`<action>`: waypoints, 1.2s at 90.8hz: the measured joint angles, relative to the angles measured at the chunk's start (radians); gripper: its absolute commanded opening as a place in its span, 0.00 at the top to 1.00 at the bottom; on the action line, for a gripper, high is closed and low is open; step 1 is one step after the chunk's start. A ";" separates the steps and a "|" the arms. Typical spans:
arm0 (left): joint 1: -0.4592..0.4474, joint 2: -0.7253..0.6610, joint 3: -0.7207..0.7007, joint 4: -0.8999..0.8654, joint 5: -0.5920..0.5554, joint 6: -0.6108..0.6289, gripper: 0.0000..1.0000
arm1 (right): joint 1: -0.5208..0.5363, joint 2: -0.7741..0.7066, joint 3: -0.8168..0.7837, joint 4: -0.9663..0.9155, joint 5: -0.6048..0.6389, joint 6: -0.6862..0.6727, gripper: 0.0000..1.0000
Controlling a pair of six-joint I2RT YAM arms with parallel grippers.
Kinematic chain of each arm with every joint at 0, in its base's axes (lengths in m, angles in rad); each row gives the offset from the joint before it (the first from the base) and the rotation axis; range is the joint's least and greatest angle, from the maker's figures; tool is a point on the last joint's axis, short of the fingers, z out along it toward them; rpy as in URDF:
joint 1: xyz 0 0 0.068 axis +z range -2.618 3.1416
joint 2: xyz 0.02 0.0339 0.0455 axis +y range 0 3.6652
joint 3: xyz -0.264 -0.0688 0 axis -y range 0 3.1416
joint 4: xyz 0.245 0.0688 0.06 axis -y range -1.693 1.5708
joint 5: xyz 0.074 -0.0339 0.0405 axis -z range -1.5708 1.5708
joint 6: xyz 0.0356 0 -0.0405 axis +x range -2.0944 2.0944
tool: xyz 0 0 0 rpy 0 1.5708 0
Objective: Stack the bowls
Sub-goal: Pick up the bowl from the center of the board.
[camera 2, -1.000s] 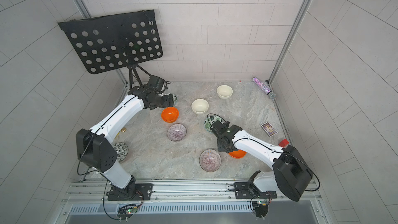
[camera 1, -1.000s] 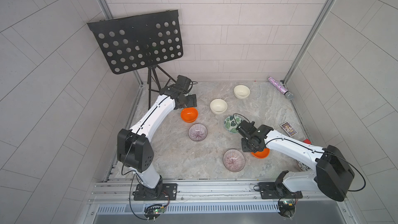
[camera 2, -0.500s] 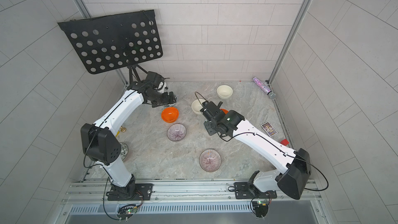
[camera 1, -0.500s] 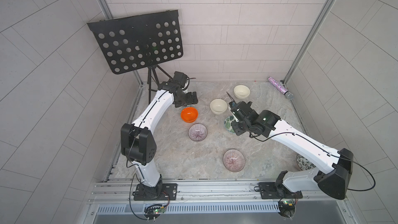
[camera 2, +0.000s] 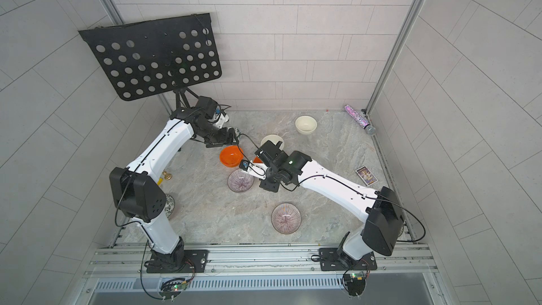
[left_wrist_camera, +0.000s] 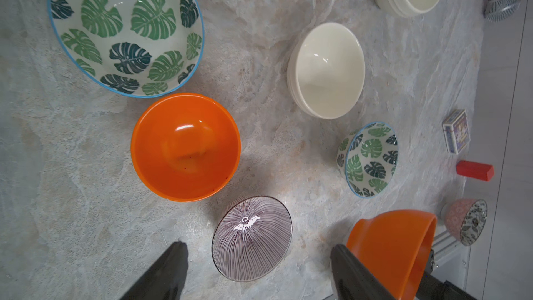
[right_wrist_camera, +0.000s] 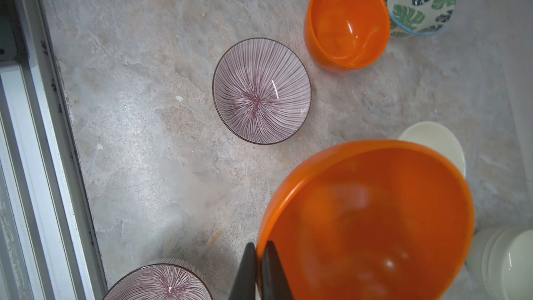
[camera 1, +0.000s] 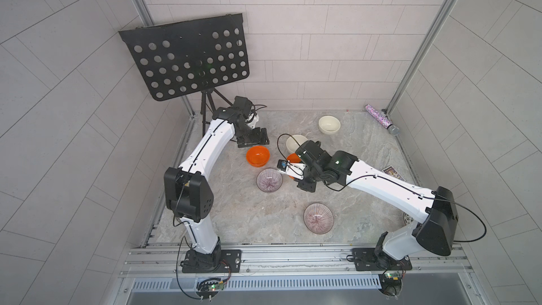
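Orange bowl [right_wrist_camera: 366, 220] is hanging by its rim, pinched in the right gripper [right_wrist_camera: 259, 248], while the left gripper [left_wrist_camera: 258, 247] is hovering open near a second orange bowl [left_wrist_camera: 186, 147].

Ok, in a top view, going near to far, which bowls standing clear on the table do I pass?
The near purple striped bowl, second purple striped bowl, orange bowl on the table, far cream bowl.

The held bowl [right_wrist_camera: 366, 220] in my black right end effector [right_wrist_camera: 260, 248] was glossy orange, as was the second orange bowl [camera 1: 257, 156] left of centre in a top view. Below it, the striped bowl [camera 1: 269, 179] was purple on white; right of centre, the far bowl [camera 1: 329, 124] was cream.
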 measured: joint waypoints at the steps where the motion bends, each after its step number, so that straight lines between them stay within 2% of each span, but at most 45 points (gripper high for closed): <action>1: 0.000 0.000 0.000 -0.002 0.002 0.003 0.23 | 0.000 0.000 -0.002 0.000 -0.003 -0.010 1.00; 28: -0.042 -0.005 -0.020 -0.055 0.031 0.063 0.29 | 0.000 0.079 0.044 -0.013 -0.044 -0.158 1.00; 48: -0.108 -0.005 -0.048 -0.069 0.020 0.077 0.33 | 0.000 0.164 0.114 -0.028 -0.044 -0.196 1.00; 70: -0.120 -0.003 -0.054 -0.071 -0.002 0.076 0.40 | 0.000 0.214 0.183 -0.035 -0.044 -0.214 1.00; 98: -0.126 0.045 -0.065 -0.066 -0.025 0.072 0.56 | 0.000 0.250 0.246 -0.049 -0.045 -0.217 1.00; 109: -0.130 0.059 -0.066 -0.063 -0.028 0.067 0.70 | 0.000 0.275 0.270 -0.054 -0.044 -0.217 1.00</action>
